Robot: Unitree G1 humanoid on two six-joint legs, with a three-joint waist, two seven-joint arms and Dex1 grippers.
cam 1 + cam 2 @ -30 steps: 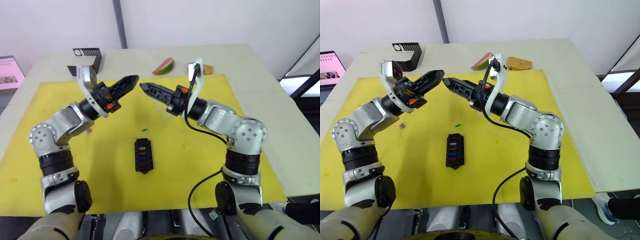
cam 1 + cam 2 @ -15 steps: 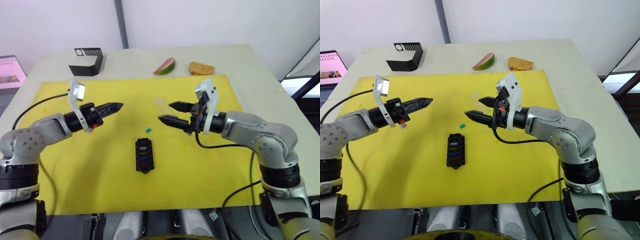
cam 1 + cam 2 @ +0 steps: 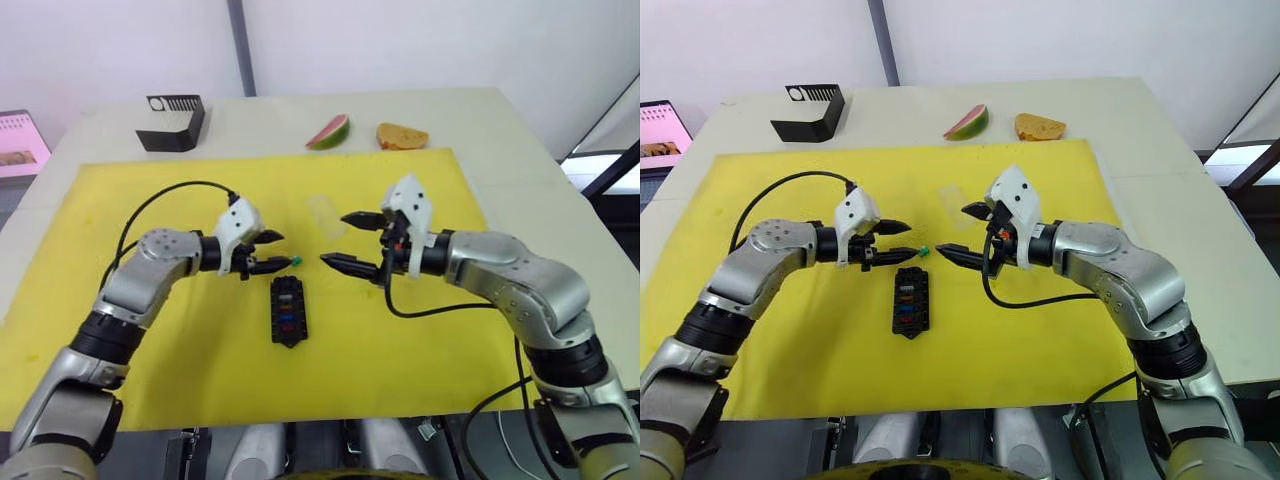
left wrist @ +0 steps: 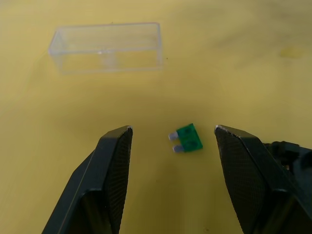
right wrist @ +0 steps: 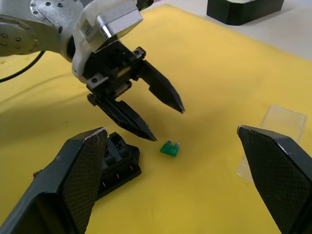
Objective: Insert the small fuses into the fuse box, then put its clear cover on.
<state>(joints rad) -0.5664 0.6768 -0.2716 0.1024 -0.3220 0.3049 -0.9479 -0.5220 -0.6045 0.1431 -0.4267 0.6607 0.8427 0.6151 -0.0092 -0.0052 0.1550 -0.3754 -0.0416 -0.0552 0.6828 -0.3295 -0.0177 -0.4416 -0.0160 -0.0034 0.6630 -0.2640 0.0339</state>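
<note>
The fuse box [image 3: 287, 310] holds coloured fuses. Beside it, the left gripper [image 4: 173, 139] and right gripper [image 3: 348, 240] are open on either side of the loose green fuse [image 4: 187, 138], touching nothing.

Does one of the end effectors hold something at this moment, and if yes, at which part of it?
Nothing is held. The left end effector is open just short of the green fuse, which lies on the yellow mat untouched. The right end effector is open too.

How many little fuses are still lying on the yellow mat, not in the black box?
1. The green fuse lies on the yellow mat just beyond the left gripper's open fingers, beside the fuse box. Others could be hidden behind the arms.
</note>
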